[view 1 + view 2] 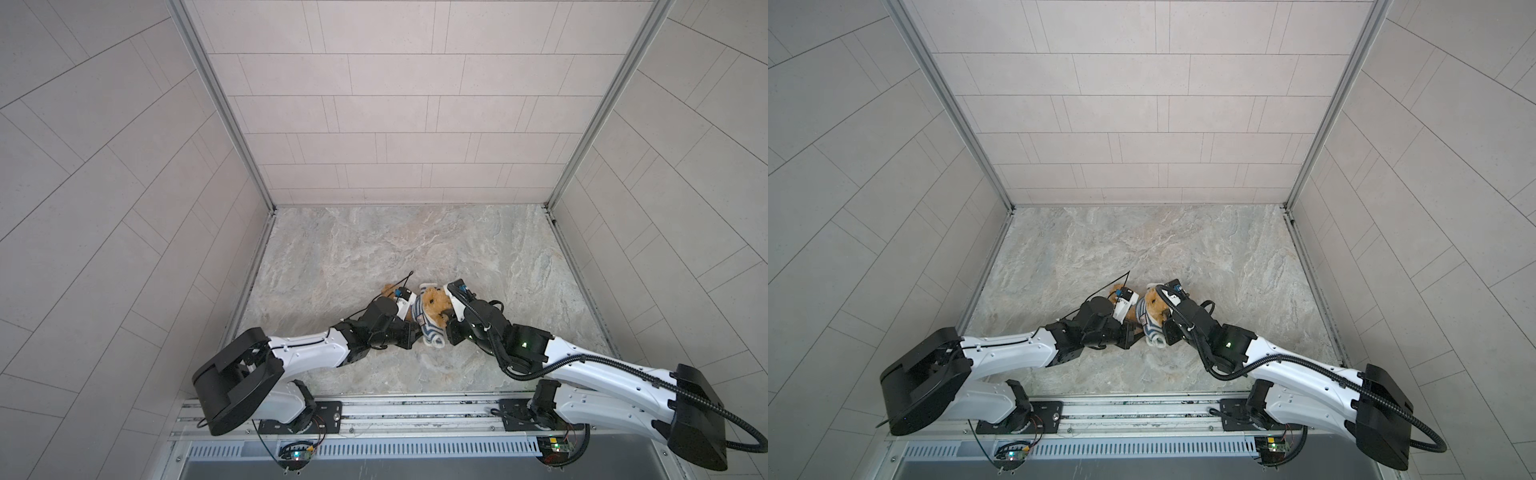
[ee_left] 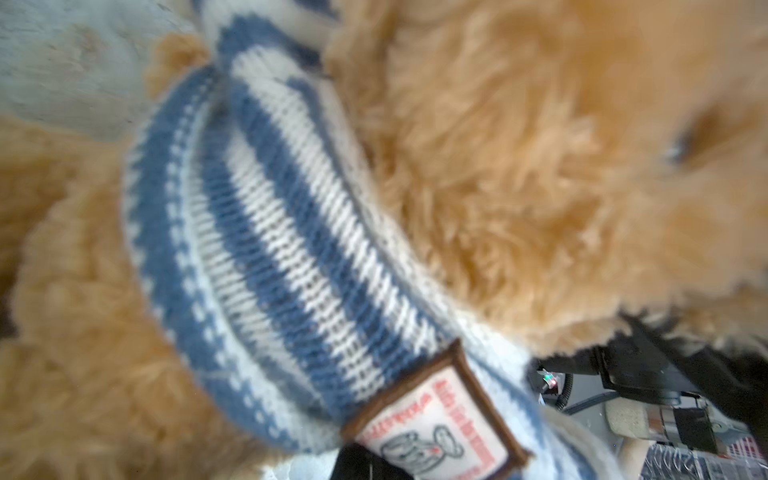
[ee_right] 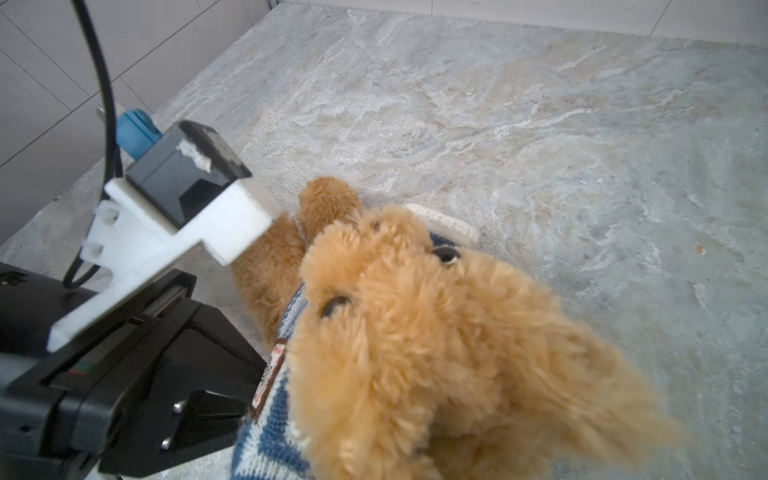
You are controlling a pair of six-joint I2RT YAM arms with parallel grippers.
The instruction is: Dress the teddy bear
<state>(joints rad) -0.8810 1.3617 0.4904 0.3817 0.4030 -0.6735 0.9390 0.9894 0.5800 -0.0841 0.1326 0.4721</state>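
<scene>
Count: one teddy bear [image 1: 435, 306], one blue-and-white striped shirt [image 1: 419, 312] with one brown-edged badge [image 2: 436, 424], and two grippers. All of them meet at one spot on the marble-patterned tabletop [image 1: 415, 249].

The bear lies in the near half of the tabletop, about midway between the side walls in both top views. Its head points toward your right arm and its legs run off behind the left wrist. The shirt is bunched in a band around its neck and upper chest, and the belly fur below it is bare.

The left gripper [image 1: 417, 333] is clenched on the shirt's edge beside the badge. The right gripper [image 1: 448, 322] is pressed into the bear's head and closed on the fur. Its fingertips are buried in the pile, so you cannot see exactly where they grip.

Edges and room: three tiled walls enclose the tabletop, and a metal rail [image 1: 374, 409] carrying both arm bases runs along the near side. The far half and both side strips lie open. Between the two grippers there is room only for the bear.
</scene>
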